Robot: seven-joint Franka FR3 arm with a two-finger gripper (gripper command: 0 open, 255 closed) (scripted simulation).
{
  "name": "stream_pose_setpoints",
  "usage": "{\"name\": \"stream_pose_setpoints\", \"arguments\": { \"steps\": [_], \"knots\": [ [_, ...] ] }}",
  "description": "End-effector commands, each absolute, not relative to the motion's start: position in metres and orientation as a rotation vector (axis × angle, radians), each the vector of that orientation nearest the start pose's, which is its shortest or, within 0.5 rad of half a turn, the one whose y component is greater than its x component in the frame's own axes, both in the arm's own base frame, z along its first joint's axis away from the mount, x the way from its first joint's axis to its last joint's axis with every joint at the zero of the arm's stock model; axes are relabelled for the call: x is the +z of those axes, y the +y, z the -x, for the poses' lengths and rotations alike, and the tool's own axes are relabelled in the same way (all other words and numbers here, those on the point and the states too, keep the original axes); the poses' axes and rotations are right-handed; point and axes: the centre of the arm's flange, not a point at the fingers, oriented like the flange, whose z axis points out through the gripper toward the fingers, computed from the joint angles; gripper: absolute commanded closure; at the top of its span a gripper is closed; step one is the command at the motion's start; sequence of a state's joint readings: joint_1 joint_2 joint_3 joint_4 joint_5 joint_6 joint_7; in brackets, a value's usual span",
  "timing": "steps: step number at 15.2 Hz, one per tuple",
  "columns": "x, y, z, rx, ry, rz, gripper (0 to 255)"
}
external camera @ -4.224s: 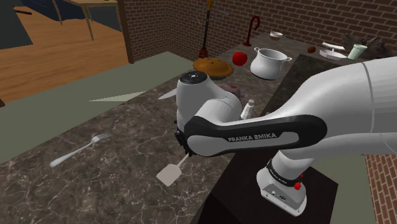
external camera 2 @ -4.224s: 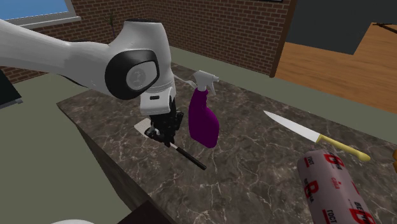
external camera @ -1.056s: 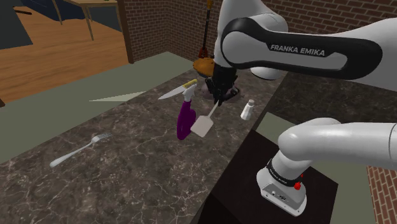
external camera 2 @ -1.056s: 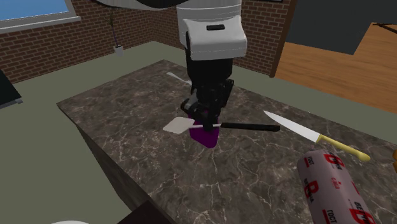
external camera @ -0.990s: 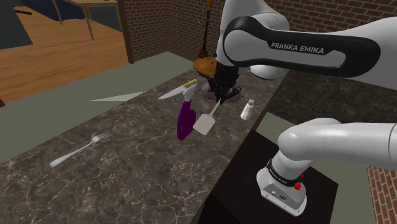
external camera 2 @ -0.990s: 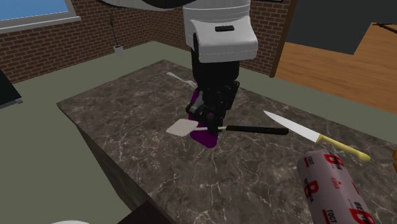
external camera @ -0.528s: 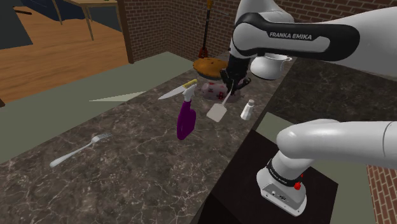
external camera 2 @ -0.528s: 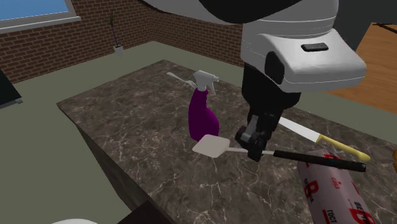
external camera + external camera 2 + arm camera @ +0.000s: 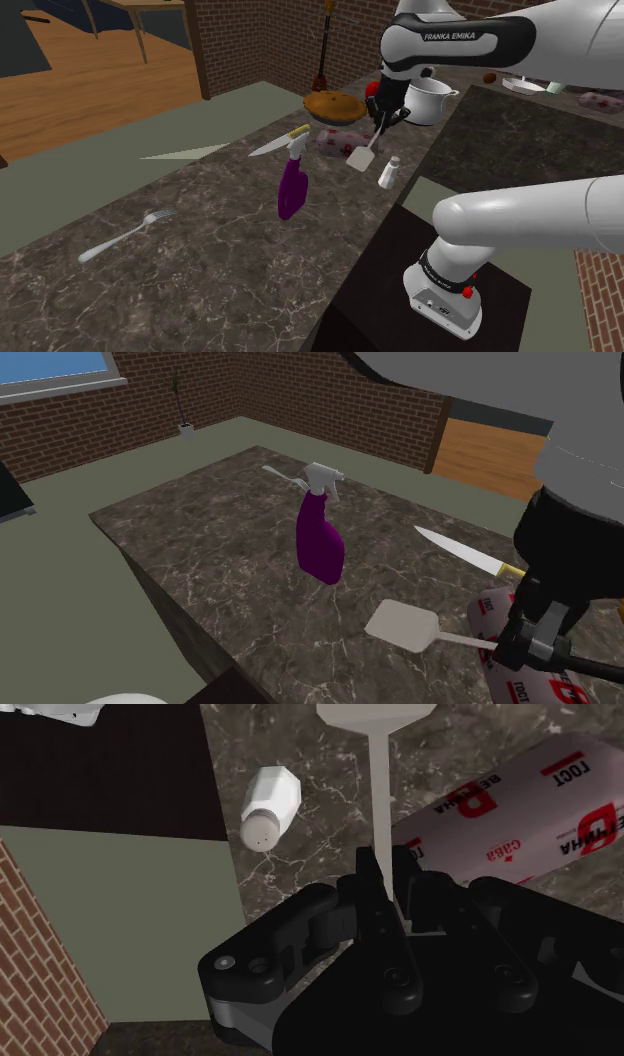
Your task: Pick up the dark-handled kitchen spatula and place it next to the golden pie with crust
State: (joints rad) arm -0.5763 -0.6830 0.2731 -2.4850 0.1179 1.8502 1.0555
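The spatula hangs in the air, clasped at its pale shank by my gripper, which is shut on it. Its white blade points down toward the counter, between a pink-and-white wrapped roll and a white shaker. The golden pie sits just beyond the roll, toward the shoulder view's upper left of the blade. In the second exterior view the blade floats over the marble and the gripper covers part of the roll. The wrist view has the shank running out from the gripper.
A purple spray bottle stands mid-counter with a yellow-handled knife behind it. A fork lies toward the shoulder view's left. A white pot and a red apple stand past the pie. The counter edge runs beside the shaker.
The arm has carried the spatula from the near counter, over the spray bottle, toward the pie; in the last half second it moved further toward the roll and shaker.
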Motion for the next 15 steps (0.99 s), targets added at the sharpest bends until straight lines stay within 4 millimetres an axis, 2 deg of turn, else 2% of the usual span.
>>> {"name": "stream_pose_setpoints", "arguments": {
  "steps": [1,15],
  "knots": [
    [0.508,-0.113,-0.347,-0.080,2.105,2.389,255],
    [0.508,-0.297,-0.366,-0.080,2.105,2.389,255]
  ]
}}
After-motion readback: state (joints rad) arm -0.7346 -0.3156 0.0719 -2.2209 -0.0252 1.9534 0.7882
